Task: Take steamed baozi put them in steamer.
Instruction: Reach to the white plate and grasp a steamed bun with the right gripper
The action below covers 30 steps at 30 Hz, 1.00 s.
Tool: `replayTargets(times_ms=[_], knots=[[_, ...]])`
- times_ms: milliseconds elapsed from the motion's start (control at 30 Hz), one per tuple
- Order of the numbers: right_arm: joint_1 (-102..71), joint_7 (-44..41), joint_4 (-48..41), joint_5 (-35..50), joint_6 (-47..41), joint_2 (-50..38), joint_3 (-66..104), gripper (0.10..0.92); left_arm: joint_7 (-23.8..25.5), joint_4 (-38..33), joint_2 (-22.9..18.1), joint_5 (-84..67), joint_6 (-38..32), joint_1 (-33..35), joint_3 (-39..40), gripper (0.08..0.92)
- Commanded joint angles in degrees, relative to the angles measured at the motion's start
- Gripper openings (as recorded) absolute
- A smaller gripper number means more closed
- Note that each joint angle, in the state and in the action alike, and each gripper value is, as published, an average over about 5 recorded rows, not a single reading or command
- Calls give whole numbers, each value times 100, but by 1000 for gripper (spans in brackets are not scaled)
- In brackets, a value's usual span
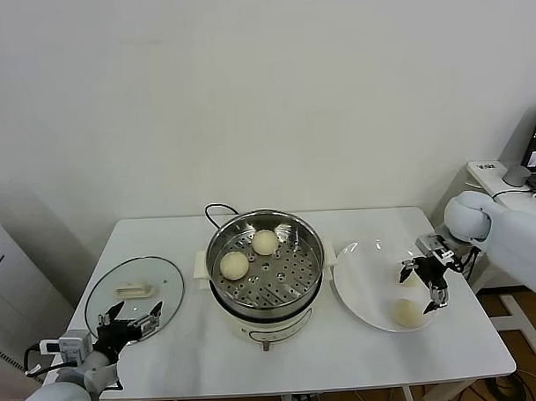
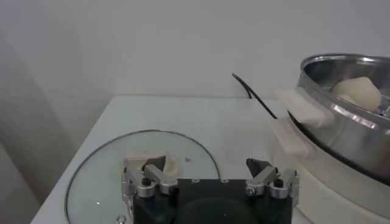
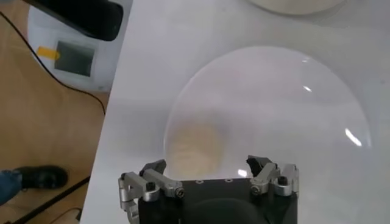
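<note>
Right gripper (image 1: 424, 287) hangs over the white plate (image 1: 364, 289), jaws wide, holding nothing, with two buns (image 1: 406, 313) on the plate just below it. Two buns (image 1: 234, 265) sit on the holed tray inside the steamer (image 1: 265, 262) mid-table. Left gripper (image 1: 130, 321) idles wide apart and empty above the glass lid (image 1: 121, 292) at the table's left edge.
</note>
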Motion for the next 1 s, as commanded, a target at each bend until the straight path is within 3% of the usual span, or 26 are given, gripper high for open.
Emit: replayTargets(times_ms=[33, 233, 433, 767, 1000], knots=[[-485, 14, -147, -387, 67, 130, 342, 823, -2, 9, -3, 10, 2, 2, 9, 823], [-641, 125, -265, -466, 52, 305, 440, 793, -3, 25, -14, 19, 1, -1, 21, 823], [-767, 128, -351, -526, 13, 409, 528, 706, -7, 27, -18, 27, 2, 1, 19, 823], [-736, 72, -324, -408, -70, 369, 593, 482, -14, 7, -25, 33, 12, -8, 30, 823], [72, -4, -57, -65, -92, 135, 97, 459, -23, -1, -31, 32, 17, -19, 26, 823]])
